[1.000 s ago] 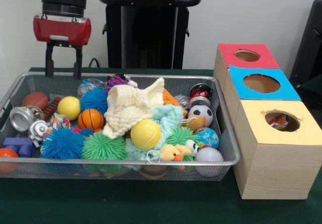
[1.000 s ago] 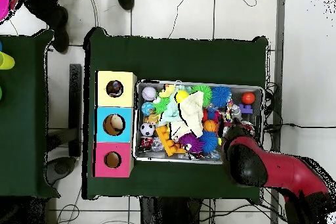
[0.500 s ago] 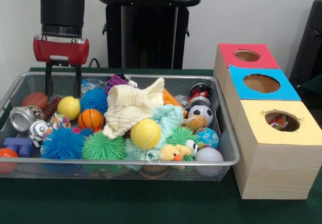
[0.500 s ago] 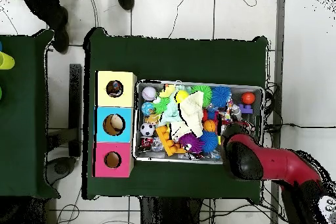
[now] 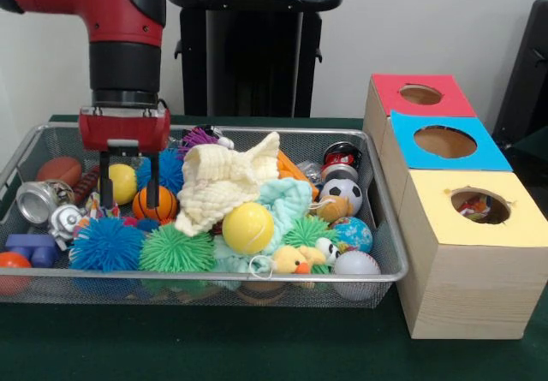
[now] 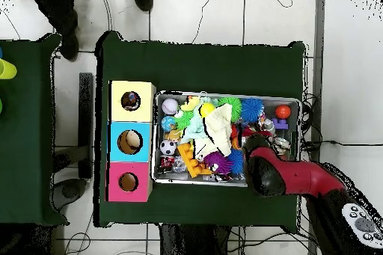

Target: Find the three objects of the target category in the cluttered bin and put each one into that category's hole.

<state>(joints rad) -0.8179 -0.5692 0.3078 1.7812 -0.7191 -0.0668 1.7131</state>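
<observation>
The wire-mesh bin (image 5: 257, 275) is full of toys and also shows in the overhead view (image 6: 301, 121). My gripper (image 5: 128, 204) is open and lowered into the bin's left part. Its fingers straddle a small yellow ball (image 5: 123, 182), with an orange basketball (image 5: 163, 203) just behind the finger nearer the boxes. A white dotted fabric piece (image 5: 91, 203) peeks out beside the other finger. Another dotted piece (image 5: 473, 208) shows inside the hole (image 5: 480, 205) of the yellow-topped box (image 6: 131, 101). In the overhead view my arm (image 6: 266, 175) hides the gripper.
A cream waffle cloth (image 5: 224, 180) and a mint cloth (image 5: 287, 199) lie in the bin's middle. Blue (image 5: 106, 244) and green (image 5: 175, 248) spiky balls, a larger yellow ball (image 5: 247, 227) and a silver can (image 5: 38, 199) lie around. The blue-topped (image 5: 445, 141) and red-topped (image 5: 419, 94) boxes stand behind the yellow one.
The gripper has come down from above the bin's far left rim into the bin, moving nearer the camera and slightly right. It stays open. The toys have not moved.
</observation>
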